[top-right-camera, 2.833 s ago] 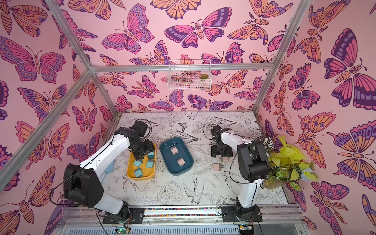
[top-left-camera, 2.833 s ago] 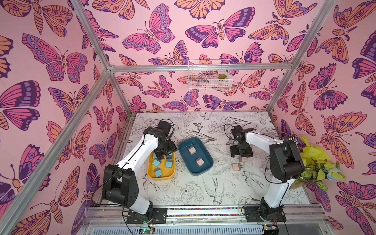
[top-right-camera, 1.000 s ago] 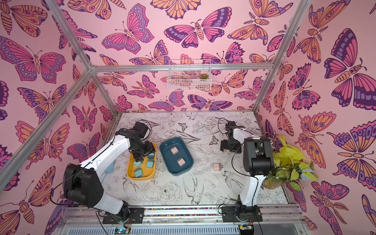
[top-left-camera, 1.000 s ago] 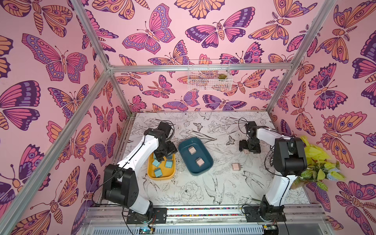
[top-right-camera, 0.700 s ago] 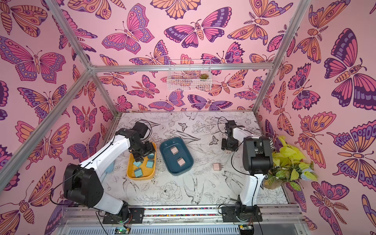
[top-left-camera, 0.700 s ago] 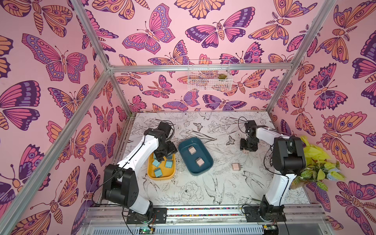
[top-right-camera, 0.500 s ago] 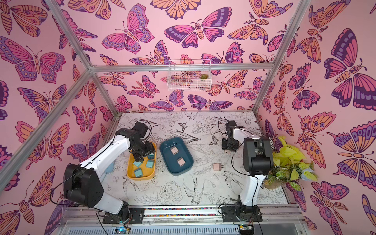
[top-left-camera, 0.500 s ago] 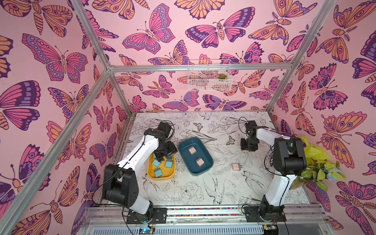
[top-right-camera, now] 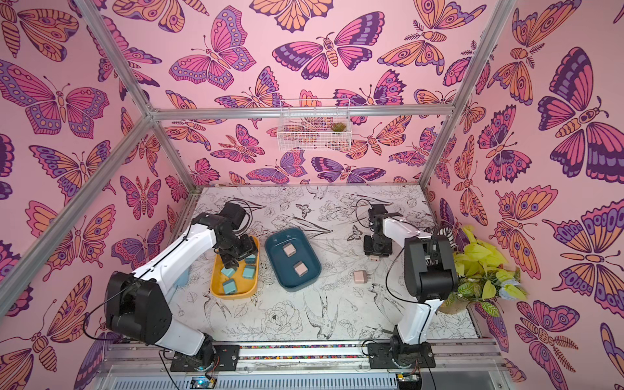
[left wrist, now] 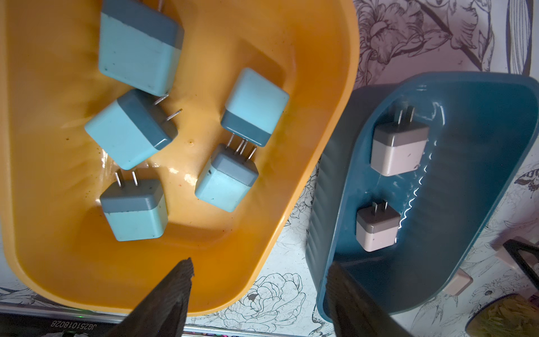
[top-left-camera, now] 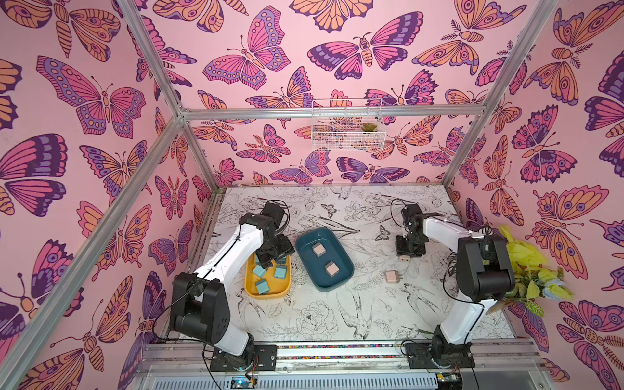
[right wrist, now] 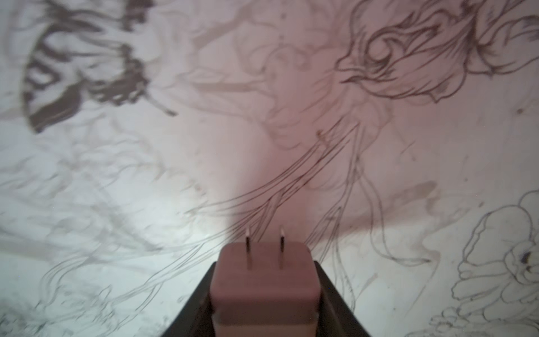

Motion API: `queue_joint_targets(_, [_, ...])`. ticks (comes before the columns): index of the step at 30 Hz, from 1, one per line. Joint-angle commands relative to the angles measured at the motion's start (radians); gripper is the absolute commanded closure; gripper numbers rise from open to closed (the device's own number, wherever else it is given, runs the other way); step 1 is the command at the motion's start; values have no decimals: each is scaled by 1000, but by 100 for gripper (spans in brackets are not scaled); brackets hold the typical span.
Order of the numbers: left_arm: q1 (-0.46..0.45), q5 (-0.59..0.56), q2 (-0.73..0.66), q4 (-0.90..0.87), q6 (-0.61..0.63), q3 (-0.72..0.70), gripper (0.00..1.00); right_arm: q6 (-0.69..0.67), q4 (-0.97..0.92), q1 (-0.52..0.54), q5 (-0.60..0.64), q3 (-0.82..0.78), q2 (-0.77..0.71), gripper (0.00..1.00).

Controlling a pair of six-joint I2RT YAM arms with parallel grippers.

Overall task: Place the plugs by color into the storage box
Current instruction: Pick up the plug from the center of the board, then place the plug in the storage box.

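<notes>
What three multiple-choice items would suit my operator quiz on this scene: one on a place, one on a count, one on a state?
1. Where do the teal plugs lie? A in the yellow tray; B in the wire basket; C on the bare table.
2. How many pink plugs lie in the blue tray? A one; B two; C four.
3. How is the right end effector? A open, empty; B shut on a pink plug; C shut on a teal plug.
Answers:
1 A: all five lie within its yellow walls.
2 B: two lie apart on its floor.
3 B: its fingers clamp the pink body in the right wrist view.
</notes>
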Motion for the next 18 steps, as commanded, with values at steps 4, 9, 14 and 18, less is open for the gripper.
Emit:
queue_joint_targets(4, [5, -5, 16, -8, 21, 37, 25, 10, -139, 226, 6, 150, -50, 59])
queue_joint_targets(9, [6, -3, 2, -8, 12, 47, 25, 45, -175, 407, 18, 295, 3, 59])
queue_joint_targets(14, [5, -3, -12, -8, 3, 31, 25, 71, -187, 543, 15, 459, 112, 58])
queue_joint_targets(18, [6, -3, -17, -8, -4, 21, 25, 78, -185, 602, 6, 554, 208, 58])
